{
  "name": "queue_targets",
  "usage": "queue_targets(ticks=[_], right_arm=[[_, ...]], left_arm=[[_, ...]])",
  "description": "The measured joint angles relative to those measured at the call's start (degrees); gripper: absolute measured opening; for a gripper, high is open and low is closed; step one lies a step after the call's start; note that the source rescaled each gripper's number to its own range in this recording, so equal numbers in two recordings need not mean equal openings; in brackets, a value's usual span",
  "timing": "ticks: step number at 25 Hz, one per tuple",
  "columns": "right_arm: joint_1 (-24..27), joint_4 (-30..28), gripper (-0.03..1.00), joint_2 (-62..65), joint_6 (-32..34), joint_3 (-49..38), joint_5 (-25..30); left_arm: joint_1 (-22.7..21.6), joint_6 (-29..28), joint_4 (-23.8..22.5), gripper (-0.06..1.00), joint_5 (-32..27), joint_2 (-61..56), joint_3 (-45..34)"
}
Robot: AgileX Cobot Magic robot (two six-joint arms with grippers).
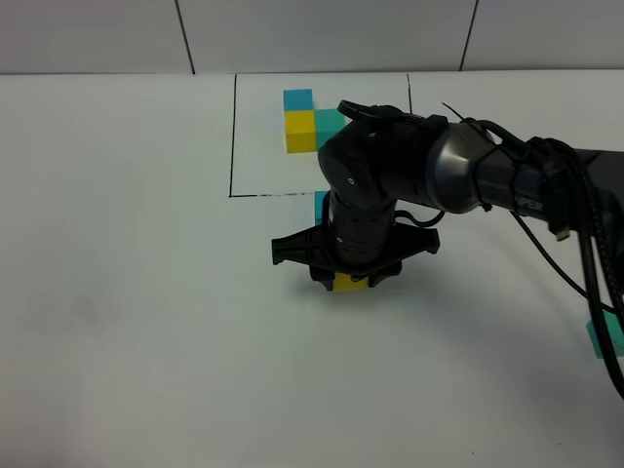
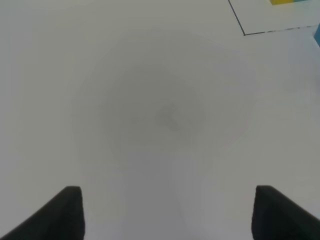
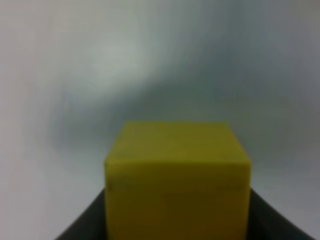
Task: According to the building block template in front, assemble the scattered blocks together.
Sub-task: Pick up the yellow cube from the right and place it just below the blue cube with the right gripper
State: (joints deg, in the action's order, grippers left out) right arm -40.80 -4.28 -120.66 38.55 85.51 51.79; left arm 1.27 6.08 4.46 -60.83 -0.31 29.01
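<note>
— Two bits of backdrop first: table, wall?
— White matte table point(image 1: 117, 341), faint grey shadowing. Behind it, pale wall panels point(image 1: 322, 34) w/ dark seams.
— Template?
— Template point(image 1: 300, 132) at far middle of table: L of touching cubes, blue at back, yellow in front, teal on yellow's right, boxed by thin black line point(image 1: 232, 136).
— Loose ones?
— Yellow cube point(image 1: 351, 284) pinched in right gripper point(image 1: 351, 280), nearer than template; matte, crisp edges, looming large btwn dark fingers point(image 3: 85, 225) in right wrist view. On table or just above: can't tell. Blue cube point(image 1: 320, 203) peeking out behind right arm point(image 1: 468, 175), just outside line. Teal cube point(image 1: 592, 338) well apart, at right edge.
— Left gripper point(image 2: 167, 215)?
— Jaws wide, nothing btwn, over plain table.
</note>
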Motion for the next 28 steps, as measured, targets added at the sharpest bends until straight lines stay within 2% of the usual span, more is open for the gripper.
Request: queue_targets(ticks=[8, 28], right_arm=[[-1.10, 0.54, 0.01, -5.46, -0.47, 7.39, 2.11], [-1.00, -1.43, 0.01, -8.86, 1.77, 8.04, -0.36]], left_arm=[[0.00, 0.00, 0.00, 0.58, 0.00, 0.00, 0.00], [0.00, 0.00, 0.00, 0.58, 0.00, 0.00, 0.00]])
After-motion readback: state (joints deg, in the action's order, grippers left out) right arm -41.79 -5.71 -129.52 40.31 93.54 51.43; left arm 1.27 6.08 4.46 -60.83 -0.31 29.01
